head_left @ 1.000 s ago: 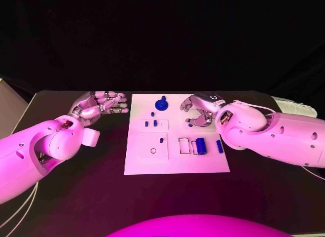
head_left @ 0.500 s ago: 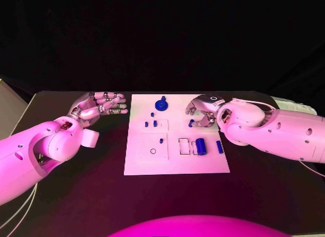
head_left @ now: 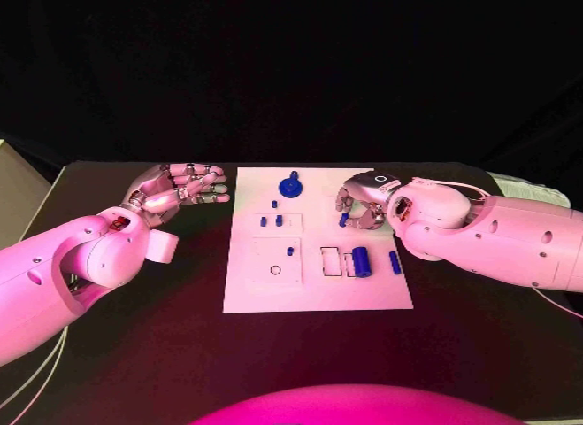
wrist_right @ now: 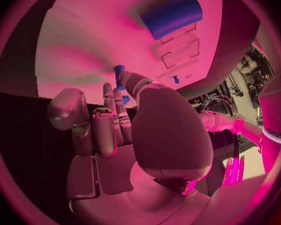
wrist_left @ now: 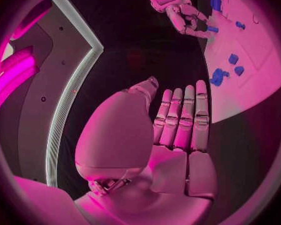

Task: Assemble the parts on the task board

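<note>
- No text, label, brand, number or sign can be read on the task board (head_left: pixel 317 283), on its blue parts or on the desk (head_left: pixel 138 354) around the board.
- In the right wrist view, beyond the board's edge, dark lettering stands on a white curved surface, but it is too small and bent to read.
- Neither arm nor hand carries any marking that can be read.
</note>
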